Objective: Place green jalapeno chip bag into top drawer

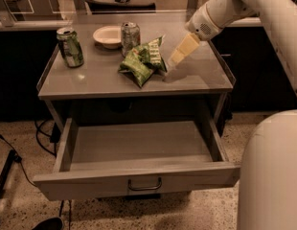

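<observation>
The green jalapeno chip bag (142, 61) lies crumpled on the grey table top (105, 78), near its middle. My gripper (173, 61) reaches down from the upper right, its pale fingers right beside the bag's right edge, a hand's width above the table. The top drawer (139, 155) below the table top is pulled out wide, and its inside is bare. Its flat front panel has a small bar handle (144, 184) at the centre.
A green-and-white soda can (70, 47) stands at the table's left. A silver can (130, 37) and a white bowl (108, 35) stand at the back. My white arm (244, 4) crosses the upper right; my base (270, 171) fills the lower right. Cables lie on the floor at left.
</observation>
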### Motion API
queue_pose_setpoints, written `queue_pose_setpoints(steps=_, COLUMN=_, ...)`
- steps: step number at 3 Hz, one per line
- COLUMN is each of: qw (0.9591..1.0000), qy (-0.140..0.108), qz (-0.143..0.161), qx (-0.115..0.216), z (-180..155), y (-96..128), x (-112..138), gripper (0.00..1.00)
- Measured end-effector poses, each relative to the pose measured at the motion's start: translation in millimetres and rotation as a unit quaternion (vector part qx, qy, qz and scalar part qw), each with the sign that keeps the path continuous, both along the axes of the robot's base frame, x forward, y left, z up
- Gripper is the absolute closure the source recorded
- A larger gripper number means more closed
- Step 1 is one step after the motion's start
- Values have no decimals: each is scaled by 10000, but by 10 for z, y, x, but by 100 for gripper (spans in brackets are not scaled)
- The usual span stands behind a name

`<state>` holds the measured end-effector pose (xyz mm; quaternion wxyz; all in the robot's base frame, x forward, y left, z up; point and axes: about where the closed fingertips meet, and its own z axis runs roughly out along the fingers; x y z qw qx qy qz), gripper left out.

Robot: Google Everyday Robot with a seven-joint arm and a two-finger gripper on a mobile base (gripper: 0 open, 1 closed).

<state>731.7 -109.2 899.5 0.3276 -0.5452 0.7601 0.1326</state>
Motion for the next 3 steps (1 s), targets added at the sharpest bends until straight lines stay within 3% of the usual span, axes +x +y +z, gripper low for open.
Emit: queue_pose_setpoints(steps=3, qw=9977, qy=549, qz=268, qx=309, z=-135, y=515, x=-46, gripper=0)
